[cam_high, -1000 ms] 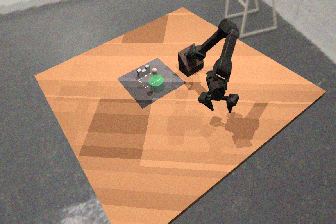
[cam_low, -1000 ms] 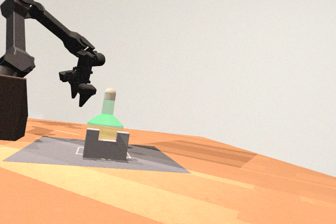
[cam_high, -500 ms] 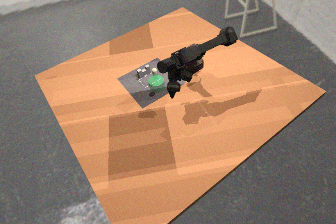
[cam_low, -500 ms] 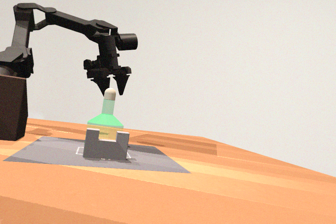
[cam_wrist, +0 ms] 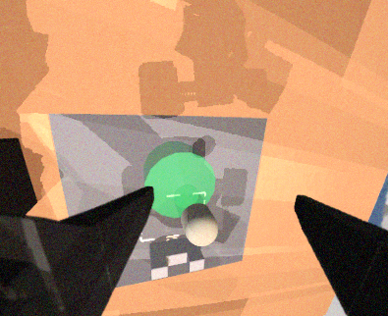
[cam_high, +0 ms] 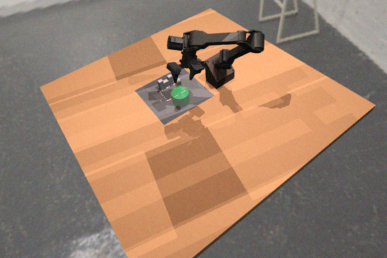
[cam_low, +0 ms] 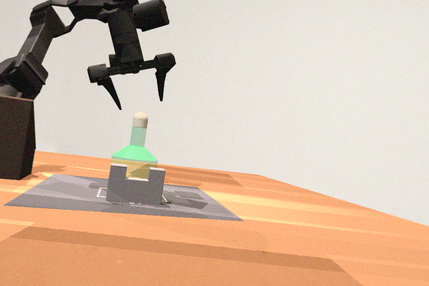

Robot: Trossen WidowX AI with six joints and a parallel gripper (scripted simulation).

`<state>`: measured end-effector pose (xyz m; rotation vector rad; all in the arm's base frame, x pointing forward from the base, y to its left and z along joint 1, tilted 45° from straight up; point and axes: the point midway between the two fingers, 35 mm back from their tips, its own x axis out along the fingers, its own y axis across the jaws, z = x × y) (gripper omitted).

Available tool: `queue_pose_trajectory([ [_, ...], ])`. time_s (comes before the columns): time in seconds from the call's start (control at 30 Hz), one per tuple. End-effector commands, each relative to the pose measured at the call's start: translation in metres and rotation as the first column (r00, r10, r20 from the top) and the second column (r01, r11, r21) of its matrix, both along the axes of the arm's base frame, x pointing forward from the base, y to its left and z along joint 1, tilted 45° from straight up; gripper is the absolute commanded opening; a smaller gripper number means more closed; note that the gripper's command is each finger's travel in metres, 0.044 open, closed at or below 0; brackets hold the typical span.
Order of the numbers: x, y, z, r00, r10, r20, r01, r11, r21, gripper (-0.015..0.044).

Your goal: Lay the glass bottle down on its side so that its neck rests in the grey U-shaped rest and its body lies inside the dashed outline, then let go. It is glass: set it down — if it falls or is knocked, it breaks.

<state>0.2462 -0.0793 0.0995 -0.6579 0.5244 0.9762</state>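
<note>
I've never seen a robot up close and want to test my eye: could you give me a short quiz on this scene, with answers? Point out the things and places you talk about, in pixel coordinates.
1. True or false: the glass bottle (cam_high: pixel 180 96) (cam_low: pixel 136 157) (cam_wrist: pixel 180 184) stands upright.
2. Is the tool (cam_high: pixel 183 80) (cam_low: pixel 140 105) (cam_wrist: pixel 222 197) A) open, or B) shut on the bottle?
3. Fill in: the grey rest (cam_high: pixel 164 83) (cam_low: pixel 135 190) (cam_wrist: pixel 176 255) is shaped like the letter ___.

Key: 1 true; 2 A; 3 U

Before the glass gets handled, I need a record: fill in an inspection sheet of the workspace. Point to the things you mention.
Surface: wood-toned table (cam_high: pixel 200 186) (cam_low: pixel 208 255), grey mat (cam_high: pixel 200 92) (cam_low: pixel 45 195) (cam_wrist: pixel 91 162) on it
Bottle (cam_high: pixel 179 93) (cam_low: pixel 137 153) (cam_wrist: pixel 180 177): upright, green, pale stopper
Grey U-shaped rest (cam_high: pixel 163 84) (cam_low: pixel 135 192) (cam_wrist: pixel 176 247): standing on the mat
Dashed outline: on the mat, partly hidden
Clutter: nothing seen
Gripper (cam_high: pixel 183 80) (cam_low: pixel 140 105) (cam_wrist: pixel 222 197): open, above the bottle, holding nothing
Cables: nothing seen
Surroundings: pale metal-like frame (cam_high: pixel 282 9), grey floor, pale walls
</note>
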Motion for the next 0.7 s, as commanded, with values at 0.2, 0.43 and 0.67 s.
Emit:
queue_pose_trajectory([
  [0.2,0.015,0.016,-0.026,0.933,0.241,-0.267,-0.225,0.97,0.092,0.044],
  [0.43,0.015,0.016,-0.026,0.933,0.241,-0.267,-0.225,0.97,0.092,0.044],
  [0.67,0.014,0.009,-0.033,0.933,0.241,-0.267,-0.224,0.97,0.091,0.044],
])
